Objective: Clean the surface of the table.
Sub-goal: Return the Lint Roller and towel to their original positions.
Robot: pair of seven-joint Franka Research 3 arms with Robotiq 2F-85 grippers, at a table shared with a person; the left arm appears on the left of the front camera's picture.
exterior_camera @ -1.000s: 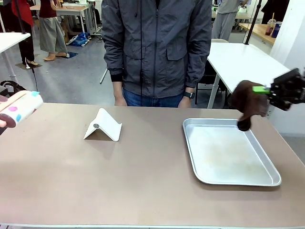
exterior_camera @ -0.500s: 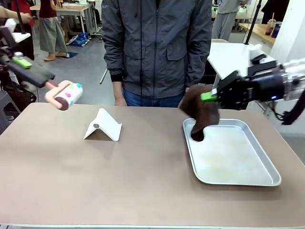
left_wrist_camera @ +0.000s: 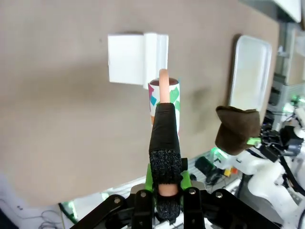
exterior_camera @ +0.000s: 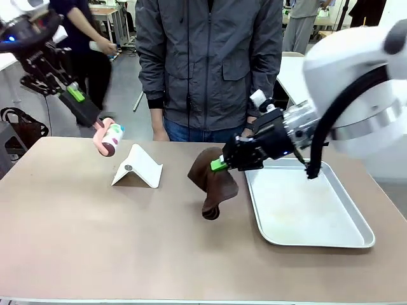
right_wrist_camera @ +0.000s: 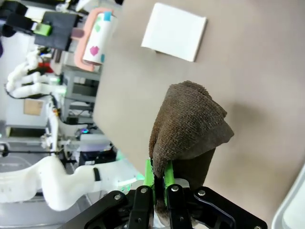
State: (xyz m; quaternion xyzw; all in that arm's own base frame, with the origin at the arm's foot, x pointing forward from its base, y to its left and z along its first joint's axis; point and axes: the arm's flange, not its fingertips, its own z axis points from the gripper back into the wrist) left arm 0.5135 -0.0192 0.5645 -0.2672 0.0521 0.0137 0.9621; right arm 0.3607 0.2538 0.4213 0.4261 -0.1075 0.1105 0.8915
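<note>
The brownish table (exterior_camera: 127,241) spans the front view. My left gripper (exterior_camera: 76,95) is shut on the black handle of a lint roller (exterior_camera: 109,138) with a pink frame and a patterned roll, held in the air above the table's far left, just left of a white folded stand (exterior_camera: 138,167). The roller (left_wrist_camera: 164,98) points away from me in the left wrist view. My right gripper (exterior_camera: 219,164) is shut on a dark brown cloth (exterior_camera: 213,184) that hangs in the air above the table top near the middle, left of the tray. The cloth (right_wrist_camera: 188,124) drapes over my right fingers.
A silver metal tray (exterior_camera: 305,206) lies bare on the table's right half. A person in a grey jacket (exterior_camera: 210,63) stands at the far edge, hands low. The white stand (left_wrist_camera: 136,58) is under the roller in the left wrist view.
My right arm has swung left, carrying the cloth from over the tray's right side to the table's middle. My left arm has brought the lint roller in from the left edge toward the white stand.
</note>
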